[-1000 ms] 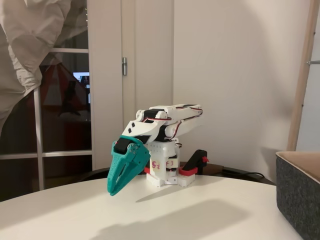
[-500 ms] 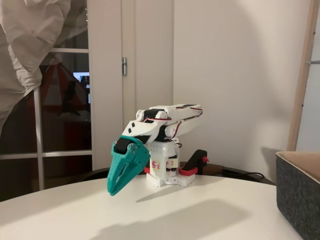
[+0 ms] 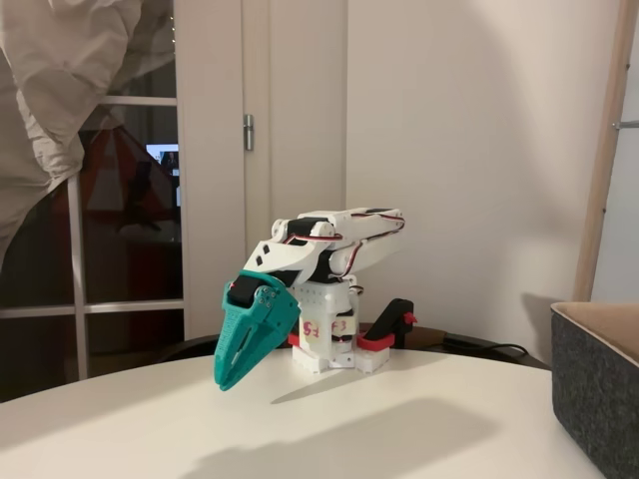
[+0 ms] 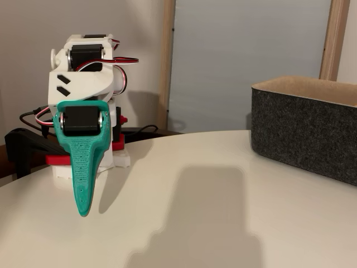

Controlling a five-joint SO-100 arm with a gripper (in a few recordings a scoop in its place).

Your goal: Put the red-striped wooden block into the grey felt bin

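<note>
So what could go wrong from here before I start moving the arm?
1. The gripper looks shut with its tip just above the table; a downward move could likely jab the tabletop.
2. The grey felt bin has tall straight walls; a low swing toward it might clip or push the wall.
3. With the jaws closed and nothing visible between them, the block isn't located here, so find it before you commit to a reach.

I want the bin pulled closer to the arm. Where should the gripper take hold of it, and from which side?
Probably the top rim of the grey felt bin, nearest the arm, from above, one finger each side of the wall. Walls stand straight, top open; the body looks too wide for the gripper.
</note>
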